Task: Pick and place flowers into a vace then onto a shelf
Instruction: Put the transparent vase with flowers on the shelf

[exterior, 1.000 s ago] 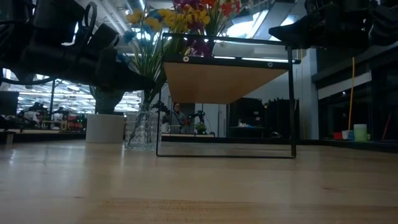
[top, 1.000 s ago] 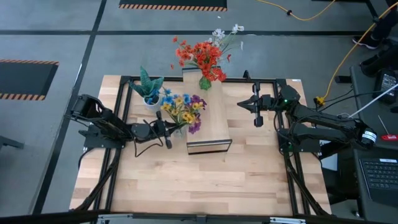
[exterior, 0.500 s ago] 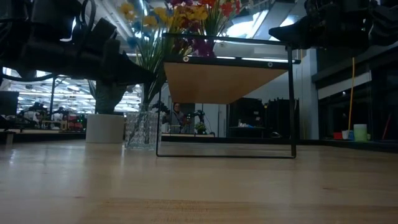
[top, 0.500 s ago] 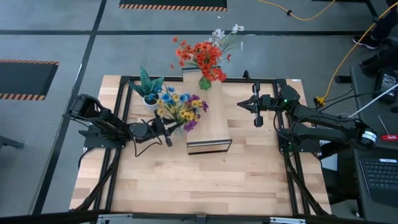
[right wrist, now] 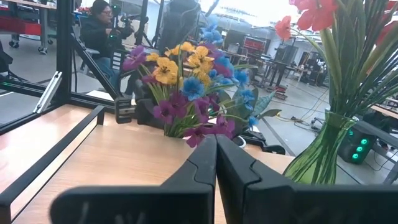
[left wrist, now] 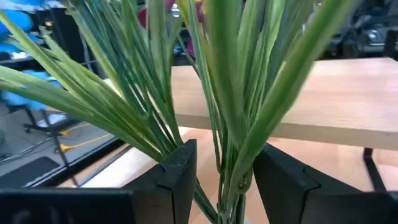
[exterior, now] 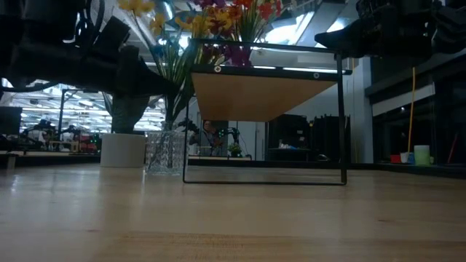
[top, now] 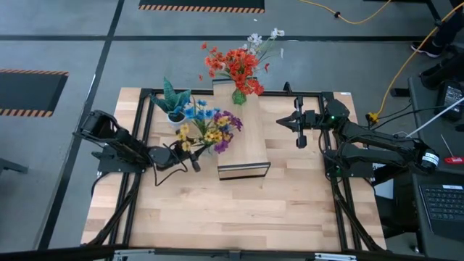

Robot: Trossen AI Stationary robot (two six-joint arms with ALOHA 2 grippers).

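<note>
Reaching in from the table's left side, my left gripper (top: 194, 156) sits level with the stems of the yellow, blue and purple flowers (top: 206, 127), just beside the near-left corner of the shelf (top: 243, 138). In my left wrist view both fingers (left wrist: 177, 177) stand apart with the bundle of green stems (left wrist: 230, 143) running up between them; a gap shows on each side, so I am parted around the stems rather than pinching them. From table height the stems drop into a clear glass vase (exterior: 164, 151) standing on the tabletop (top: 239, 206) just left of the shelf's dark frame, with a white pot (exterior: 122, 150) close beside it on the far side.

My right gripper (top: 299, 134) hangs over the table to the right of the shelf, well apart from both bunches, its fingers (right wrist: 214, 165) pressed together on nothing. A second bunch, red-orange and white flowers (top: 235, 65), stands in a green glass vase (top: 238, 96) at the shelf's far end.
</note>
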